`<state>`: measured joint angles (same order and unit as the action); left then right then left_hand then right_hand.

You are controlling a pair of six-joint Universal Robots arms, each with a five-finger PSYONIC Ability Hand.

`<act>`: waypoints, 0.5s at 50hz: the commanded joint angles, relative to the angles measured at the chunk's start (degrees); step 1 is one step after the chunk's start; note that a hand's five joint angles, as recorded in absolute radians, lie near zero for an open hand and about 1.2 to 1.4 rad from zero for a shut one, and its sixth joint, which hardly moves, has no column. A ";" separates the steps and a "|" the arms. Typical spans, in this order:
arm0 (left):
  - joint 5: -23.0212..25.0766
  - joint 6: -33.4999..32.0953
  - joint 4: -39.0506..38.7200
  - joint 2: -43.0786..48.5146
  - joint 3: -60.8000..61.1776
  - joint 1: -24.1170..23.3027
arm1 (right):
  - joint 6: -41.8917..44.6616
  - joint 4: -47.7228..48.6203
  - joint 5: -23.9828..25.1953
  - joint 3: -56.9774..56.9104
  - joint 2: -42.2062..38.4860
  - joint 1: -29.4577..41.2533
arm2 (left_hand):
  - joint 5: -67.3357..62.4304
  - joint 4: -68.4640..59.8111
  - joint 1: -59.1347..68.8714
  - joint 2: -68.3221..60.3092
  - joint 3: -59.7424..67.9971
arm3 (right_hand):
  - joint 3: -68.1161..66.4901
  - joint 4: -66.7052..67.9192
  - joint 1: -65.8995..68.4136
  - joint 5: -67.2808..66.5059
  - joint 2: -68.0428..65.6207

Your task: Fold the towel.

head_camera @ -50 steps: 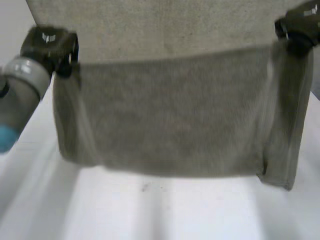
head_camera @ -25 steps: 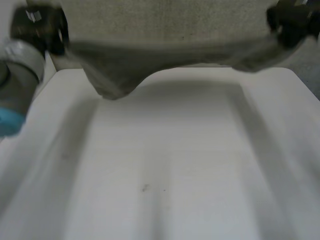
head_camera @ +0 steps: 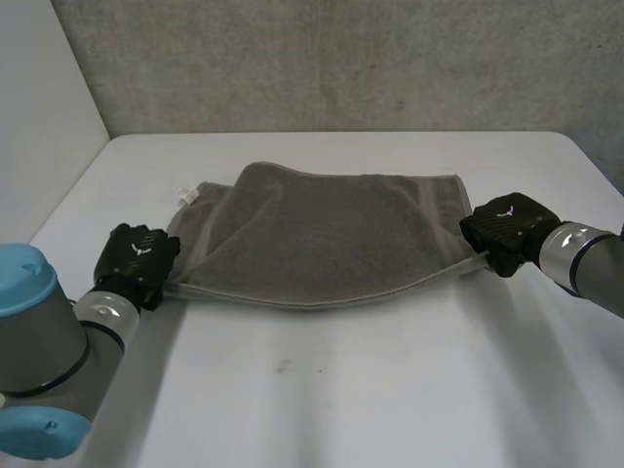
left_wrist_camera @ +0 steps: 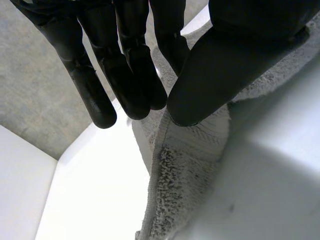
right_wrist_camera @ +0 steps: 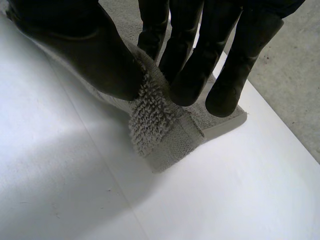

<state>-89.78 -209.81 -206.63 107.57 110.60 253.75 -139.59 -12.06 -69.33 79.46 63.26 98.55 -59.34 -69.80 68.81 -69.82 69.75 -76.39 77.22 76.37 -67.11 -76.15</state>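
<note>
The grey towel point(head_camera: 322, 239) lies spread out on the white table point(head_camera: 341, 400), its near edge held up between both hands. My left hand point(head_camera: 139, 255) pinches the near left corner of the towel point(left_wrist_camera: 192, 150) between thumb and fingers point(left_wrist_camera: 135, 75). My right hand point(head_camera: 507, 232) pinches the near right corner point(right_wrist_camera: 160, 130) the same way, the thumb pressing the terry edge against the fingers point(right_wrist_camera: 192, 55). The near edge sags slightly between the two hands.
A small white label point(head_camera: 185, 196) sticks out at the towel's far left corner. A grey wall point(head_camera: 341, 58) stands behind the table's far edge. Bare table surface stretches in front of the towel.
The towel was held up high in front of the camera a second ago. Both hands have swung it forward and down, and it now lies spread out on the table, its near edge still held up.
</note>
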 commanded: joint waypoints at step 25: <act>0.13 -0.07 -0.36 6.86 -2.85 0.69 | -0.59 3.62 0.16 0.61 0.29 -0.99 | 36.59 37.05 -36.05 37.07 -36.99 | -3.61 2.78 3.63 -2.89 -3.85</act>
<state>-89.65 -209.97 -208.13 115.05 107.99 253.93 -140.11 -8.48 -69.15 80.61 63.46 97.53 -18.28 -28.53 28.80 -28.49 28.67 -76.39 77.22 76.37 -67.11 -76.15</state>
